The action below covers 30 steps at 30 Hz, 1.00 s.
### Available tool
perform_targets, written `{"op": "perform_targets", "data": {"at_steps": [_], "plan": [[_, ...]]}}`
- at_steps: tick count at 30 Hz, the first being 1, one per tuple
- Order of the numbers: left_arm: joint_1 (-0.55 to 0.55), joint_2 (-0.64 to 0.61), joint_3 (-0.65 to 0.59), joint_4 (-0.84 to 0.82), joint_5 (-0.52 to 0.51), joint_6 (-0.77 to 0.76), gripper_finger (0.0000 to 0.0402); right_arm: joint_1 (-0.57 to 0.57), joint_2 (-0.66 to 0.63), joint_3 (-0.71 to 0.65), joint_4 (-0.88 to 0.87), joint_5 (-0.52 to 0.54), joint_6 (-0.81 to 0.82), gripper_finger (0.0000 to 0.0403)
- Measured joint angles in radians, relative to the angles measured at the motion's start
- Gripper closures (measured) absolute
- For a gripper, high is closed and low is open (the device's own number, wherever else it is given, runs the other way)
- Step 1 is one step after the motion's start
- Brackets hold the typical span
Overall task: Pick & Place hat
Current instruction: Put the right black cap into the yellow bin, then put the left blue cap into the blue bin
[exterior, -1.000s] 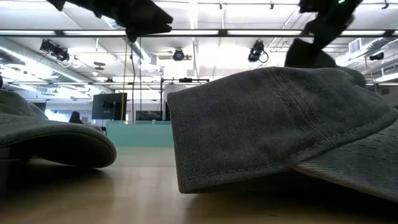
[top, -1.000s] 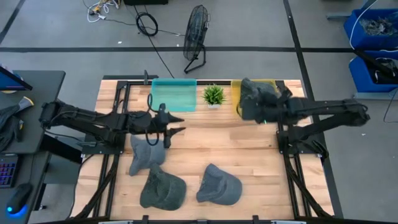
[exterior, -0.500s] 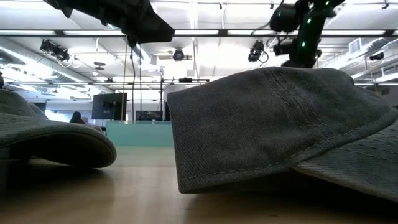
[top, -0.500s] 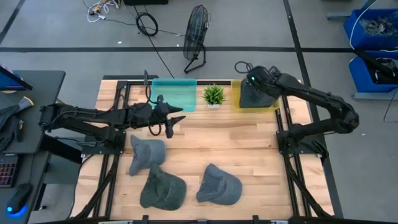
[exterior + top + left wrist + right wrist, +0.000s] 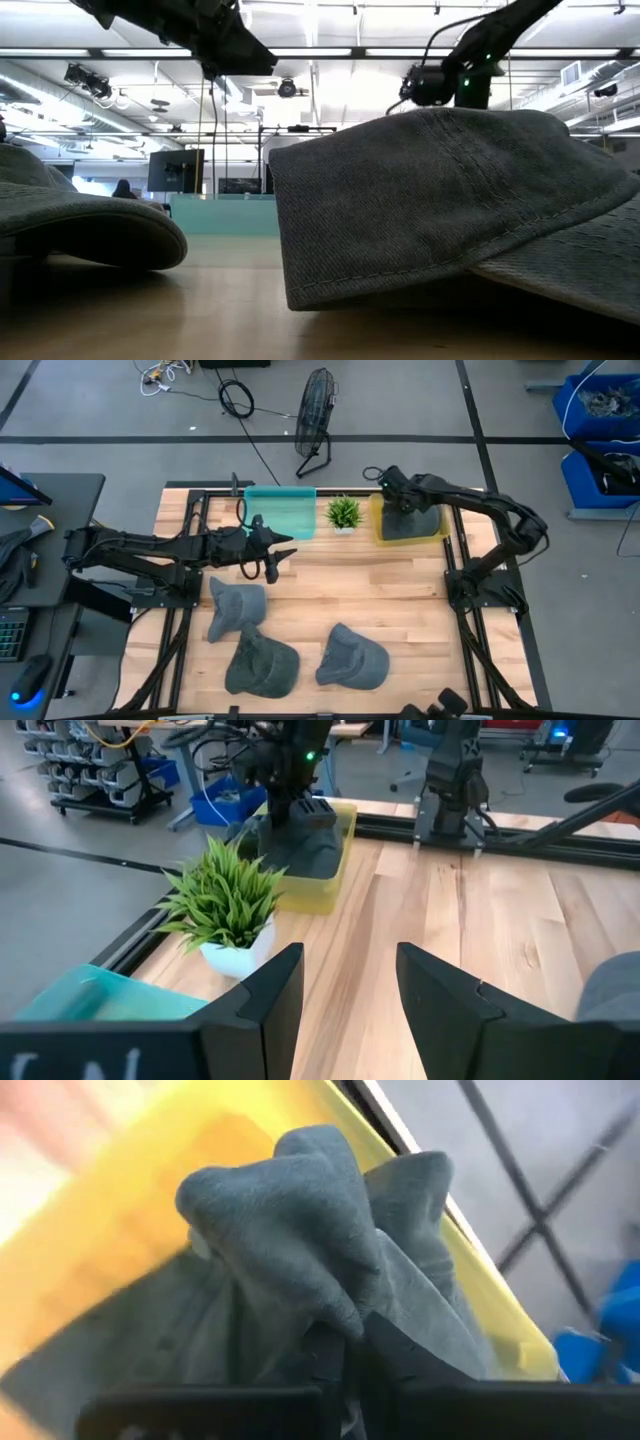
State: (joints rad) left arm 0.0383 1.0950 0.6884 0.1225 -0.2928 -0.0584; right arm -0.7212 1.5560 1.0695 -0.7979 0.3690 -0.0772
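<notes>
A grey hat (image 5: pixel 412 522) lies bunched in the yellow bin (image 5: pixel 381 533) at the table's far right; it also shows in the right wrist view (image 5: pixel 300 1250) and the left wrist view (image 5: pixel 305 845). My right gripper (image 5: pixel 393 493) (image 5: pixel 345 1365) stands over the bin's far left part, shut on this hat. My left gripper (image 5: pixel 272 556) (image 5: pixel 345 995) hovers open above the table, just near of the teal bin (image 5: pixel 280 513). Three more grey hats rest on the wood: one (image 5: pixel 237 608) below the left gripper, two (image 5: pixel 262 663) (image 5: pixel 352 657) toward the near edge. My right gripper pinches a raised fold of the hat's cloth (image 5: pixel 335 1305) between its two fingers, coming from above and slanting down. The fold stands up in a bunch while the rest of the hat (image 5: pixel 180 1340) lies on the yellow bin's floor.
A small potted plant (image 5: pixel 344 512) (image 5: pixel 225 905) stands between the teal bin and the yellow bin at the far edge. In the low view two hats (image 5: pixel 450 200) (image 5: pixel 80 220) fill the foreground. Bare wood (image 5: pixel 360 585) lies across the table's middle.
My right gripper has carried the hat toward the table's far left over the yellow bin and lowered it, its arm swinging from straight out to bent; the hat now lies inside the bin. My left gripper has drifted slightly toward the far edge.
</notes>
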Motion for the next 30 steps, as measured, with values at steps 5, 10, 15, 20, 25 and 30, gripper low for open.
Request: {"op": "perform_targets", "data": {"at_steps": [5, 10, 15, 20, 25, 30], "plan": [[0.000, 0.000, 0.000, -0.003, 0.000, -0.008, 0.0236, -0.002, 0.038, 0.000, -0.029, 0.114, -0.009, 0.0338], [-0.002, 0.000, 0.000, -0.004, 0.000, -0.009, 0.0236, 0.014, 0.023, 0.000, -0.045, 0.112, -0.009, 0.0286], [-0.022, -0.011, 0.056, -0.084, -0.003, -0.031, 0.0236, 0.054, -0.037, 0.000, -0.124, 0.112, -0.010, 0.0252], [-0.068, 0.005, 0.270, -0.469, -0.080, -0.096, 0.0236, 0.105, -0.138, 0.000, -0.204, 0.112, 0.019, 0.0243], [-0.089, 0.055, 0.486, -1.005, -0.070, -0.422, 0.0236, 0.163, -0.262, 0.000, -0.227, 0.110, 0.125, 0.0249], [-0.112, 0.077, 0.505, -1.282, -0.020, -0.835, 0.0236, 0.227, -0.365, 0.000, -0.226, 0.069, 0.214, 0.0259]]}}
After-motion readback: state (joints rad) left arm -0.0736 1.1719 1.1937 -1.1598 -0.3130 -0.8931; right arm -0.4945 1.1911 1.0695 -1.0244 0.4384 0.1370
